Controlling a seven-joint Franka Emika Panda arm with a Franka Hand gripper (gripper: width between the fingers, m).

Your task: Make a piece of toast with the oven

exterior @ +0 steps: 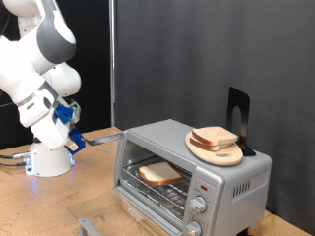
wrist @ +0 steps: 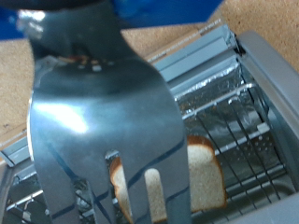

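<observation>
The silver oven (exterior: 241,177) stands at the exterior view's lower right with its glass door (exterior: 148,208) folded down open. The piece of toast (exterior: 159,174), pale with a tan crust, lies flat on the wire rack inside. My gripper (exterior: 71,124) hangs left of the oven and above the table, its blue fingers shut on a slotted metal spatula (exterior: 103,138) whose blade points at the oven's opening. In the wrist view the spatula blade (wrist: 98,121) fills the foreground. The toast (wrist: 201,177) shows through and beside its slots, on the rack (wrist: 234,121).
A round wooden plate (exterior: 228,154) with two stacked tan slices on it sits on the oven's top, in front of a black upright stand (exterior: 237,106). Two knobs (exterior: 201,206) and a red light (exterior: 202,185) are on the oven's front. The arm's white base (exterior: 51,159) stands at the left.
</observation>
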